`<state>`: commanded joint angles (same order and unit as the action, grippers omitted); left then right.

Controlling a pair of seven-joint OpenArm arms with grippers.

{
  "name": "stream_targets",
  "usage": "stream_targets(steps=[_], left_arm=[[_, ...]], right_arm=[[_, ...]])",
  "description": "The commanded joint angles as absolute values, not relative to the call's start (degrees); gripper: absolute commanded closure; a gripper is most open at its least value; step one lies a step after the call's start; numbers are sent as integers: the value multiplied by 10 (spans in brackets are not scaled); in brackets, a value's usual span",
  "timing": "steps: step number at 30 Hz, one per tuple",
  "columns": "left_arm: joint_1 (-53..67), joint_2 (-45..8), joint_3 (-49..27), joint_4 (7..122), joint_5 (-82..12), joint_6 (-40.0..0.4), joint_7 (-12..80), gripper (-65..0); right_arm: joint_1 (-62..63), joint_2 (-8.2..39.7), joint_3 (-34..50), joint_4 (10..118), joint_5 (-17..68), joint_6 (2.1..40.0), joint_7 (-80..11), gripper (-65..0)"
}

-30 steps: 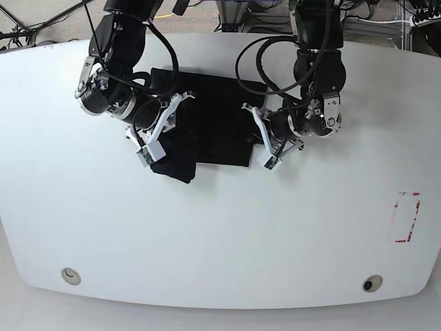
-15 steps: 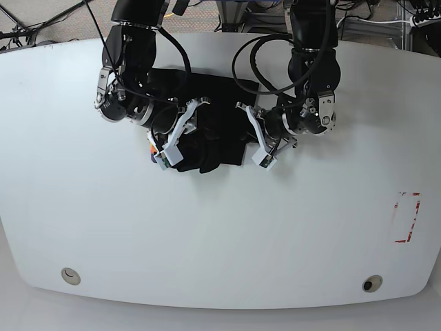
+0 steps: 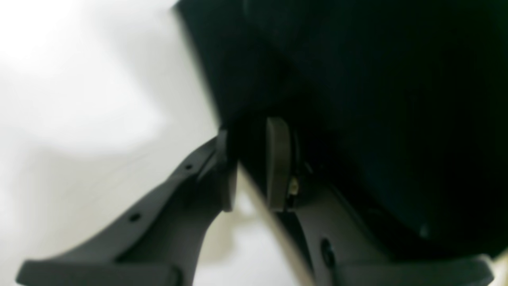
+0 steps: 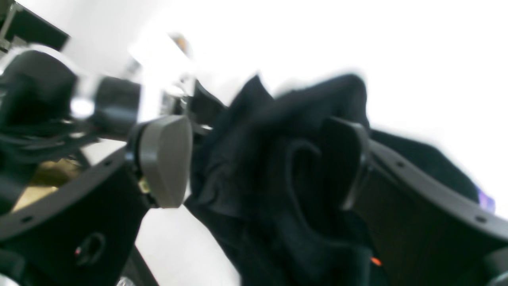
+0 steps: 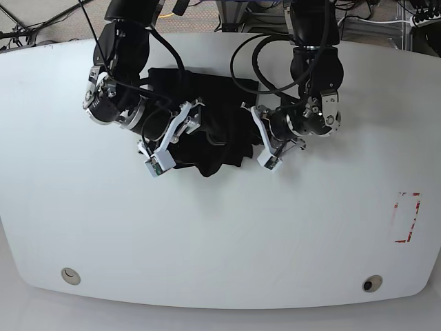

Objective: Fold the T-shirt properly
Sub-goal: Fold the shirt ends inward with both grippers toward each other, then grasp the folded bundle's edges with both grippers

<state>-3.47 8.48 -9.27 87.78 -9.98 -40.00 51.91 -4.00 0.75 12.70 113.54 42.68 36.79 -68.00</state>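
White table with rounded corners (image 5: 227,255)

Base camera high, facing down over the table (image 5: 227,241); both wrist views close on shared cloth (image 4: 270,178).

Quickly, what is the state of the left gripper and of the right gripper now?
Left gripper: slightly open, at the T-shirt's edge; a grip cannot be confirmed.
Right gripper: open, fingers wide apart, over the black cloth.

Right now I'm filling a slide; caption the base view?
Two grippers working over a black T-shirt bunched on a white table.
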Motion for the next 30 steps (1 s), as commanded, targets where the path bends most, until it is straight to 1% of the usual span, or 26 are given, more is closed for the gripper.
stream_targets(steps=[3,6,12,15,20,24,26,28,30], left_arm=[[-35,85,-124,904,-100,-400,519,-119],[-35,80,-154,924,-100,-400,520,-119],[-32,31,-173,937,-100,-400,520,-119],[-17,17,-173,938,-100,-400,520,-119],[-6,-7,-173,958,-100,-400,520,-119],[10,-12,-173,981,-100,-400,520,-119],[15,-13,-173,989,-100,-400,520,-119],[16,-13,-173,995,-100,-400,520,-119],[16,-12,-173,1007,-99,-400,520,-119]], right_arm=[[-59,37,128,1132,458,385,-680,-482],[-86,65,128,1132,487,387,-677,-482],[-122,92,140,1132,490,386,-677,-482],[-132,92,138,1131,490,386,-677,-482],[-139,88,95,1130,489,385,-676,-482],[-140,64,65,1130,489,385,-676,-480],[-140,55,29,1130,487,385,-676,-480],[-138,39,-15,1130,461,385,-676,-480],[-133,30,-37,1129,419,390,-676,-480]])
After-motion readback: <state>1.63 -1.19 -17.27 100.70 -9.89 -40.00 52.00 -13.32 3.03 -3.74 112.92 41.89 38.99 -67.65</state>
